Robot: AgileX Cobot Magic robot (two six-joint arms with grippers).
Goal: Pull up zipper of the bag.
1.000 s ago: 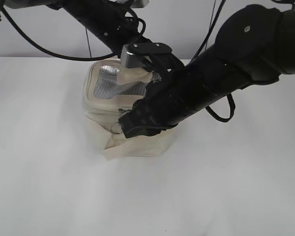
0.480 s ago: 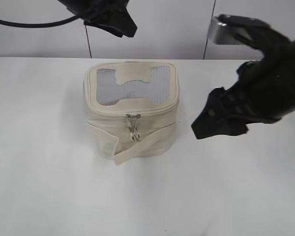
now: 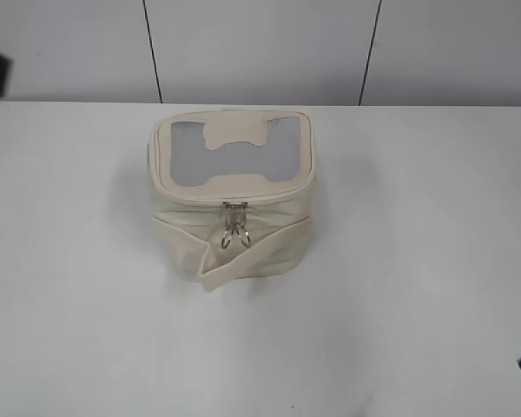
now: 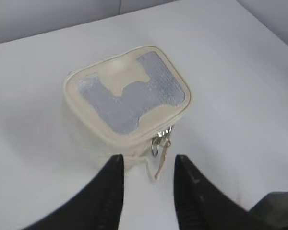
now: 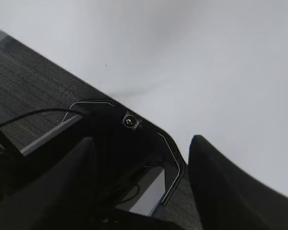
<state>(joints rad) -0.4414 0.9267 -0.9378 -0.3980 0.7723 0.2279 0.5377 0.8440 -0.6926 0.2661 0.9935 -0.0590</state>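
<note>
The cream bag point(image 3: 234, 195) stands on the white table, its grey mesh top and bone-shaped patch facing up. The zipper point(image 3: 234, 203) runs round the lid rim and looks closed, with silver ring pulls point(image 3: 236, 230) hanging at the front above the wide strap point(image 3: 243, 256). The bag also shows in the left wrist view point(image 4: 127, 98), with its pulls point(image 4: 161, 139) at the near side. My left gripper point(image 4: 146, 160) is open and empty, back from the bag. My right gripper point(image 5: 141, 143) is open and empty, over the table's edge, far from the bag.
The white table point(image 3: 399, 287) spreads all round the bag. A grey panelled wall point(image 3: 260, 43) stands behind. The right wrist view shows the table's edge, a black frame point(image 5: 129, 124) and dark floor below.
Both arms have pulled away from the bag and almost left the exterior view. The bag stands free, with the pulls hanging at its front.
</note>
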